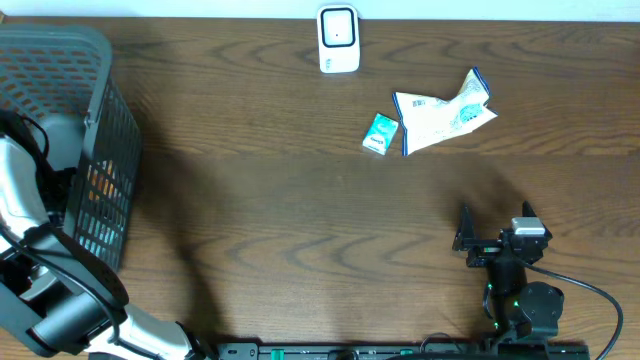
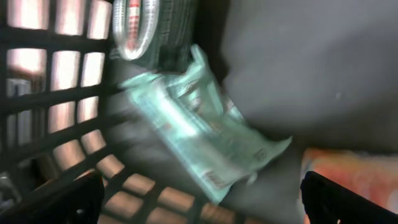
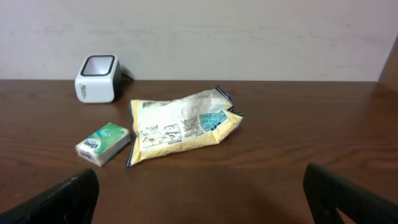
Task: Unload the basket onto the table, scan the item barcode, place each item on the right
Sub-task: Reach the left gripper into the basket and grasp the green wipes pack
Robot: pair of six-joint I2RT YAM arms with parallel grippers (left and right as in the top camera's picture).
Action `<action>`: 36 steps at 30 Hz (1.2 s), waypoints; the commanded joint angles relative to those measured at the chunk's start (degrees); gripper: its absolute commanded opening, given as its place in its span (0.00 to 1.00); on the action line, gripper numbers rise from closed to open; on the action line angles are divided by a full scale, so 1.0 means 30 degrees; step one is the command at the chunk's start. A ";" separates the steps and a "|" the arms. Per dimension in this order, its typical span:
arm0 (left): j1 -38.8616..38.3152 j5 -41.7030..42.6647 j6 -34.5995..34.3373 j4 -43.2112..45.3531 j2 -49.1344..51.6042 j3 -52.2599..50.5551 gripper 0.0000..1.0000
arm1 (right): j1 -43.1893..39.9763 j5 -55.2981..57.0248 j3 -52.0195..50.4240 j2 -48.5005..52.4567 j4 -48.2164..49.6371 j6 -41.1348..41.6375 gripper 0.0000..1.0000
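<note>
dark brown wood grain runs across the tabletop (image 1: 300, 220), and a grey mesh basket (image 1: 112, 140) stands at its left edge. the left arm (image 1: 20, 190) reaches down into that basket, so the overhead view hides its end. in the left wrist view the left gripper (image 2: 202, 208) is wide open, its dark fingertips (image 2: 62, 199) far apart at the lower corners, with nothing between them. below it, a pale green packet (image 2: 205, 137) lies inside the basket, blurred and slanting across the floor. a dark green item with a red-and-white oval on it sits above the packet against the lattice wall, and an orange packet (image 2: 348, 165) shows at the lower right. at the far edge of the tabletop a white barcode scanner (image 1: 338, 38) stands upright. nearer and to its right, a small green tissue pack (image 1: 380, 133) lies just beside a yellow-and-white snack bag (image 1: 445, 118) with blue edges; whether the two touch cannot be told. the right gripper (image 3: 204, 202) is held well above the near right of the tabletop. it faces the scanner and both items, well apart from them, spread fully and holding nothing.
</note>
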 commanded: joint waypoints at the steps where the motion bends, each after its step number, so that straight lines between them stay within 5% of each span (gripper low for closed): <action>1: 0.0015 -0.0350 -0.0772 0.1319 0.0058 -0.1377 1.00 | -0.0095 -0.0058 -0.0022 -0.0066 -0.0080 0.0066 0.99; 12: 0.0015 -0.1384 -0.0765 0.5377 0.0073 -0.3825 0.98 | -0.0095 -0.0051 -0.0022 -0.0066 -0.0080 0.0066 0.99; 22: 0.0015 -0.1428 -0.0758 0.6703 0.0102 -0.5391 0.78 | -0.0095 -0.0058 -0.0022 -0.0066 -0.0080 0.0066 0.99; 27: 0.0015 -0.1421 -0.0066 0.6717 0.0087 -0.5508 0.50 | -0.0095 -0.0058 -0.0022 -0.0066 -0.0080 0.0066 0.99; 31: 0.0015 -0.1326 0.0976 0.6666 -0.0007 -0.5282 0.08 | -0.0095 -0.0058 -0.0022 -0.0066 -0.0080 0.0066 0.99; 36: 0.0015 0.0109 0.3249 0.6601 -0.1129 -0.4029 0.07 | -0.0095 -0.0058 -0.0022 -0.0066 -0.0080 0.0066 0.99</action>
